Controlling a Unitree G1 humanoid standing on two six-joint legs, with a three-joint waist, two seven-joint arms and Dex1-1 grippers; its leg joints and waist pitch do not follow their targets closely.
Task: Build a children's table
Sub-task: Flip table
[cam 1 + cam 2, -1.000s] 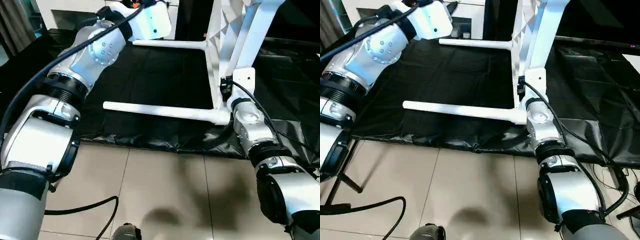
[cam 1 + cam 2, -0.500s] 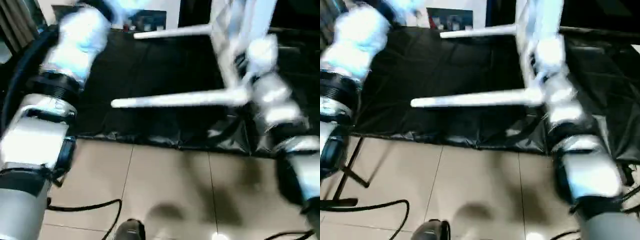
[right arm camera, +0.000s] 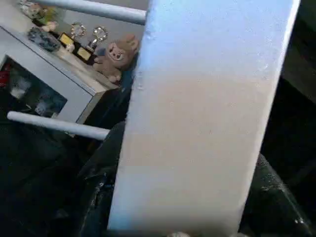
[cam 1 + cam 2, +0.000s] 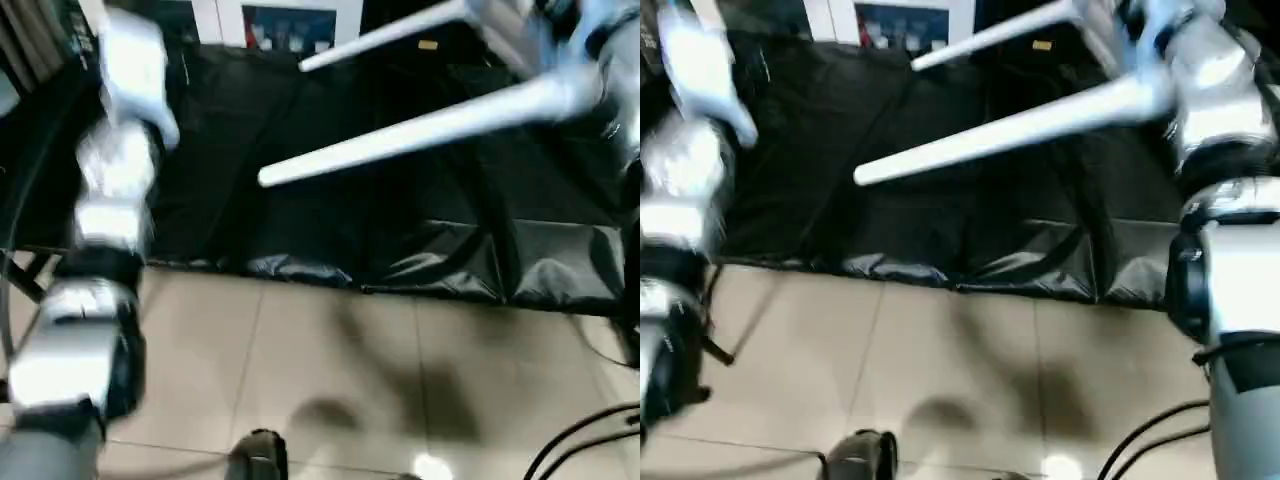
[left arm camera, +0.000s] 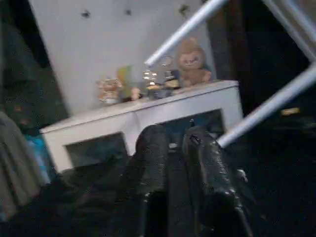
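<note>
The children's table lies tipped on its side over the black sheet. Its near leg (image 4: 420,125) and far leg (image 4: 385,35) slant up to the right towards the tabletop (image 4: 510,25). My right gripper (image 3: 187,197) is shut on the tabletop's white edge (image 3: 207,98), with a black finger (image 3: 101,187) on each side of it. My left arm (image 4: 125,110) stands at the left, apart from the table. In the left wrist view my left gripper (image 5: 173,131) is shut with nothing between its fingers (image 5: 153,158), and two legs (image 5: 266,108) cross beyond it.
A black sheet (image 4: 330,220) covers the raised work table under the children's table, its crumpled front edge above the tiled floor (image 4: 330,380). A white cabinet (image 5: 148,113) with toys on top stands behind. Cables (image 4: 585,435) lie at the lower right.
The table has tilted, so its legs now slant upward instead of lying level. My left arm has drawn back to the left, away from the far leg, and its fingers have closed.
</note>
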